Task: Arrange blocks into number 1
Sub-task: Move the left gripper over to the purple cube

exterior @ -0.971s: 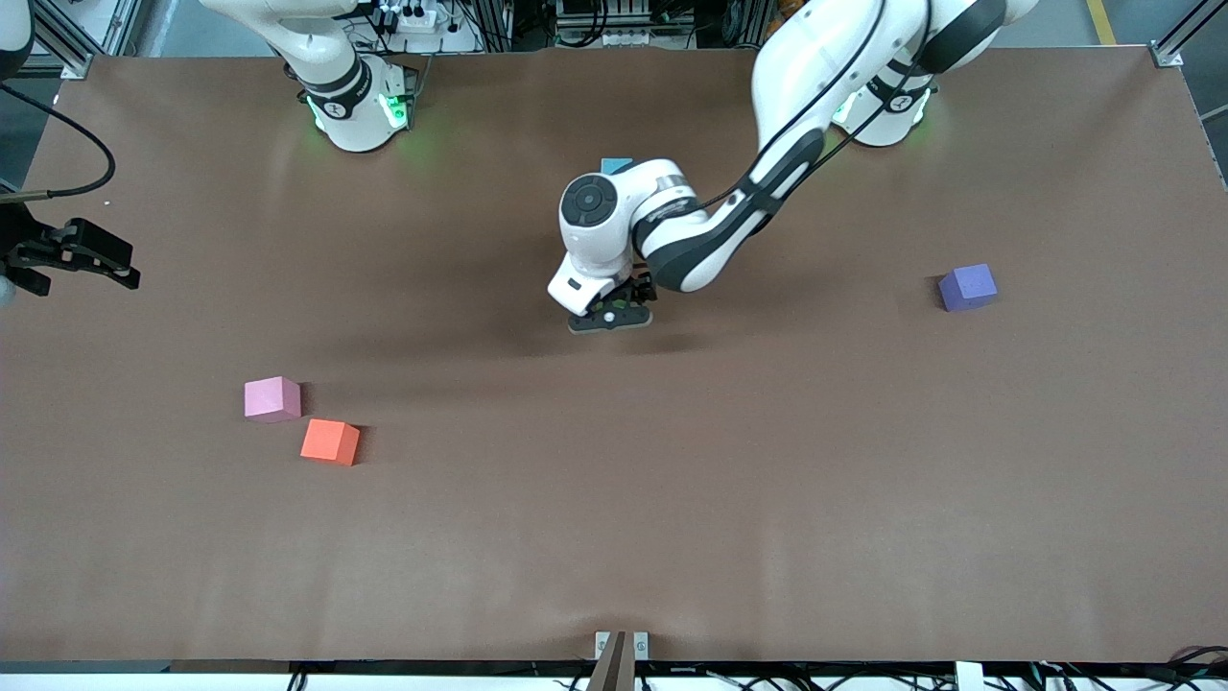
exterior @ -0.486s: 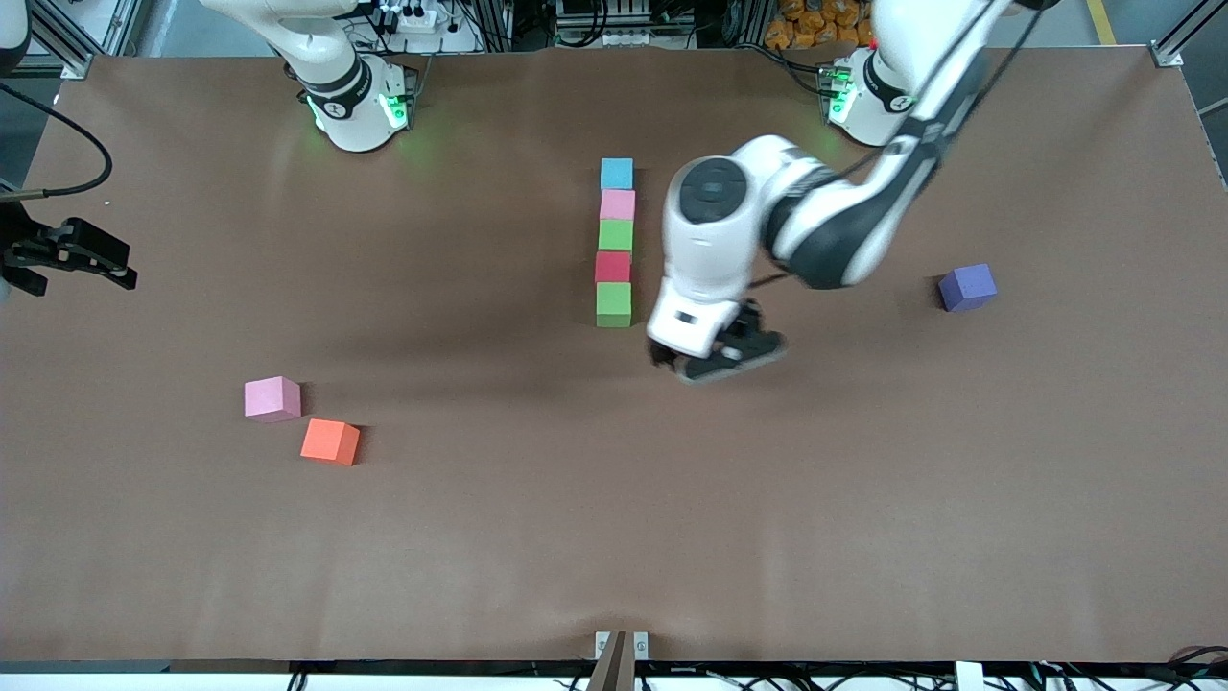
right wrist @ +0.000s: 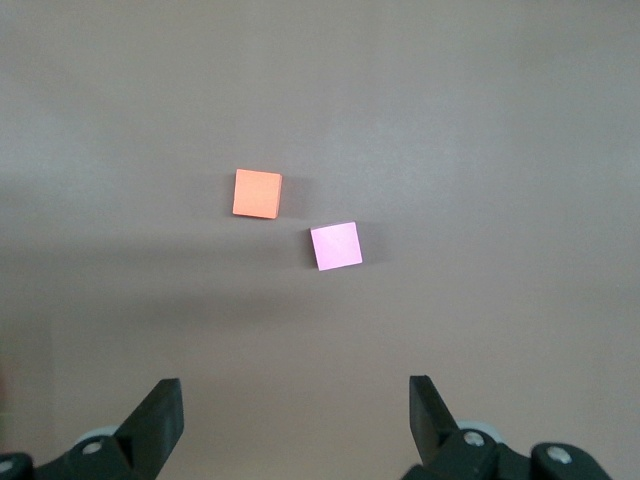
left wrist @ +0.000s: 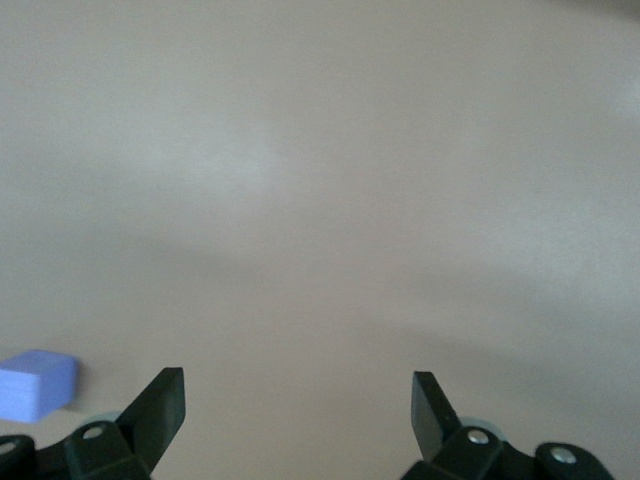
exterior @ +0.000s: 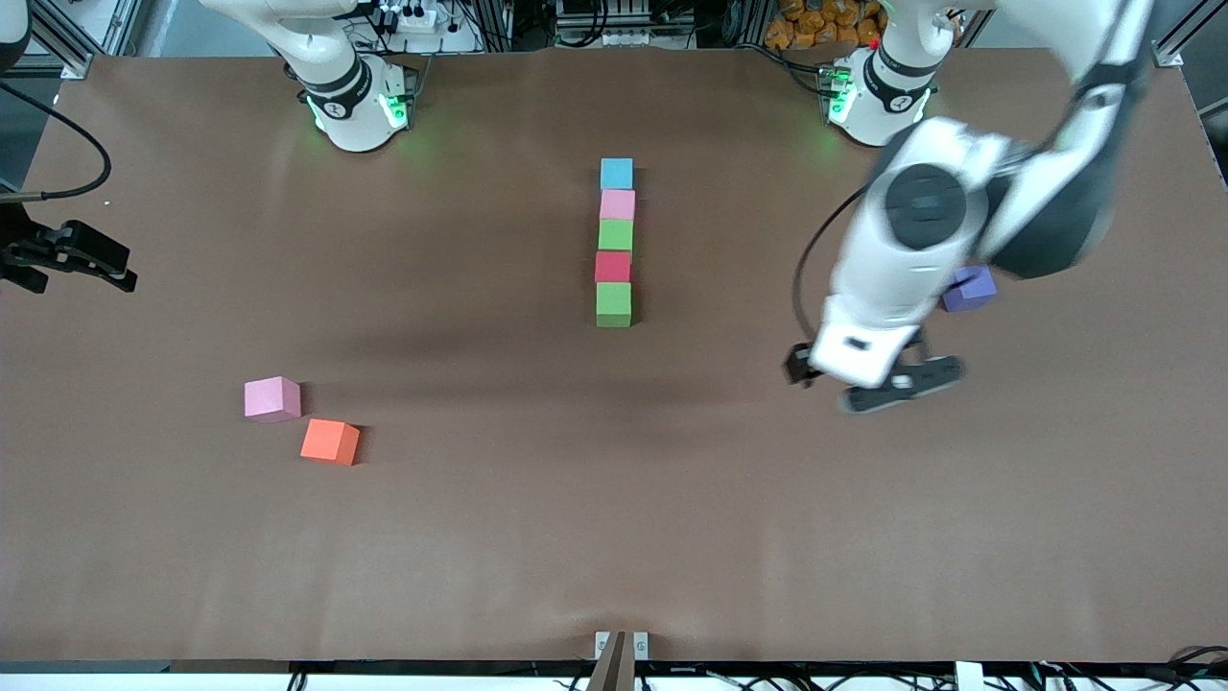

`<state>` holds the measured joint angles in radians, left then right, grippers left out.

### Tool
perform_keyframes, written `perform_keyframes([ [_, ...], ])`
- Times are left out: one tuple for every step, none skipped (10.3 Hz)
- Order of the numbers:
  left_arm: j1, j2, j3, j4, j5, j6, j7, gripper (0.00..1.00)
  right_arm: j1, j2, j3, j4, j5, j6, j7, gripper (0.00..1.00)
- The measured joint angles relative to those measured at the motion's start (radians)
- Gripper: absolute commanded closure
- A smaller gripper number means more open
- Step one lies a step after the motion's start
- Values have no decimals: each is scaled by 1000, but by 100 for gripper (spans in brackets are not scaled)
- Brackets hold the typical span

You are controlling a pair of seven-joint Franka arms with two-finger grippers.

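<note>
- Front view, left gripper (exterior: 887,384): fingers were seen spread apart and empty, held over bare table (exterior: 614,537) just beside the purple block (exterior: 971,288), which was partly covered by the arm.
- Left wrist view: both fingertips (left wrist: 160,405) were recorded wide apart, with the purple block (left wrist: 35,385) at the picture's edge.
- Right gripper (exterior: 72,259): fingers were seen apart with nothing between them in the right wrist view, held high at the right arm's end of the table; the arm was waiting.
- Loose blocks: a pink block (exterior: 272,398) and an orange block (exterior: 329,441) were noted close together but not touching, toward the right arm's end.
- Column at mid-table: five blocks were listed in a touching line, farthest to nearest the front camera: light blue block (exterior: 617,174), second pink block (exterior: 617,204), green block (exterior: 615,235), red block (exterior: 613,267), second green block (exterior: 614,304).
</note>
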<state>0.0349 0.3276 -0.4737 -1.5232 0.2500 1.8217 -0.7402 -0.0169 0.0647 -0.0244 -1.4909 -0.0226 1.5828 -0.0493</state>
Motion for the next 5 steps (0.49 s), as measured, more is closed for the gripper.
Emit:
perform_keyframes([
  [76,-62,-10,-25,-61,-30,83,0,-1,0,0,2,0,0,0,0],
  [128,-117,-16,-57,-105,-65,137,0,-1,1,0,3,0,0,0,0],
  [138,-155,-8,-85,-124,-99,154,0,-1,1,0,3,0,0,1,0],
  [103,-179,34,-105,-145,-114,159,0,-1,1,-1,3,0,0,1,0],
  [29,-201,129,-116,-189,-125,190,0,-1,1,-1,3,0,0,1,0],
])
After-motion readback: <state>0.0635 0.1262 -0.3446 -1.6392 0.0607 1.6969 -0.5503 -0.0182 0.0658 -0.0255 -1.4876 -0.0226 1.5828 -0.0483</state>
